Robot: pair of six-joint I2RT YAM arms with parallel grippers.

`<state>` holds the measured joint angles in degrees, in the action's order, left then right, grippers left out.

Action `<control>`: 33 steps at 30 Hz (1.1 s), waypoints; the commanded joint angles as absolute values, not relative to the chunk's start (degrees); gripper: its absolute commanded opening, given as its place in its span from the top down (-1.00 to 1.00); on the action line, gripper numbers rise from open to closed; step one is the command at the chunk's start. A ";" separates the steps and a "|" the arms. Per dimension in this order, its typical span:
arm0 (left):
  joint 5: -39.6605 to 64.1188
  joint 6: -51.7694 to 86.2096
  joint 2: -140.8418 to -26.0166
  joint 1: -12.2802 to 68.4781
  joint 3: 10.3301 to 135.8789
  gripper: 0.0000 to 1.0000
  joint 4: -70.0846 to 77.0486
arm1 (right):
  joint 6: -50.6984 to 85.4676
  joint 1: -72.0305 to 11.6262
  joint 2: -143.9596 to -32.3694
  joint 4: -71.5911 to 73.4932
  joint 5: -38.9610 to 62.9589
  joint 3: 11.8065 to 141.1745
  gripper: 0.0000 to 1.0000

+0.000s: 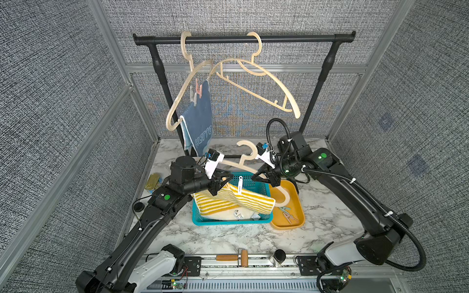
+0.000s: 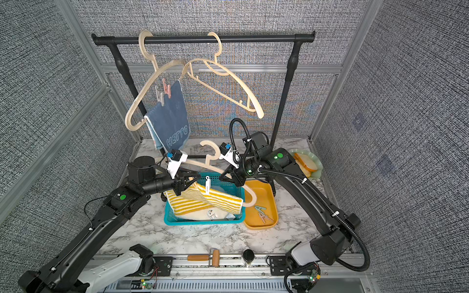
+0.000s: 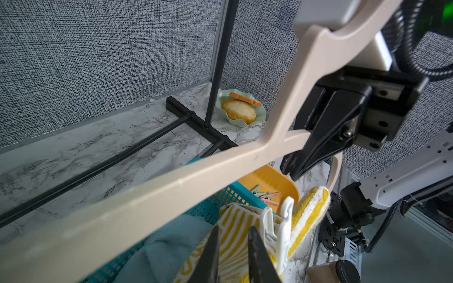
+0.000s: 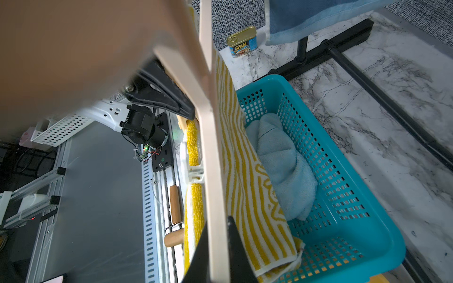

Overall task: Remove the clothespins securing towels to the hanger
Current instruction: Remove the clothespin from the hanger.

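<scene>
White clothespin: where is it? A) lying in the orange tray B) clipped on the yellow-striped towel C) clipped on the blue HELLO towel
B: the white clothespin stands clipped on the yellow-striped towel, which is draped over the hanger above the teal basket.

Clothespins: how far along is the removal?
Done: clothespins lie in the orange tray, an aqua towel in the basket, one hanger on the rail is bare. In hand: the right jaws clamp another hanger over the basket, its striped towel held by a white clothespin, with the left jaws beside it. Left: that one, plus the pink and beige clothespins on the blue towel.
</scene>
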<state>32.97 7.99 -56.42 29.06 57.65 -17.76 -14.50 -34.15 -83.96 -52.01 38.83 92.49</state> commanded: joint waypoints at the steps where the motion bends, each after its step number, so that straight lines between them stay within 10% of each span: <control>1: 31.51 10.74 -56.10 28.94 57.83 1.00 -12.42 | -12.96 -34.10 -83.53 -52.13 35.12 91.97 1.00; 11: 37.52 9.59 -59.79 28.92 57.91 1.00 -12.69 | -12.30 -34.56 -83.65 -50.95 37.50 91.80 1.00; 15: 37.57 8.53 -60.12 28.93 57.79 0.31 -13.91 | -12.83 -34.56 -83.54 -51.50 37.96 92.11 1.00; 20: 38.36 7.96 -59.46 28.83 57.39 0.08 -14.31 | -12.93 -34.63 -83.47 -51.68 38.18 91.93 1.00; 33: 40.48 9.01 -59.14 24.82 54.57 -0.01 -12.97 | -13.88 -34.17 -82.08 -52.25 43.39 91.88 1.00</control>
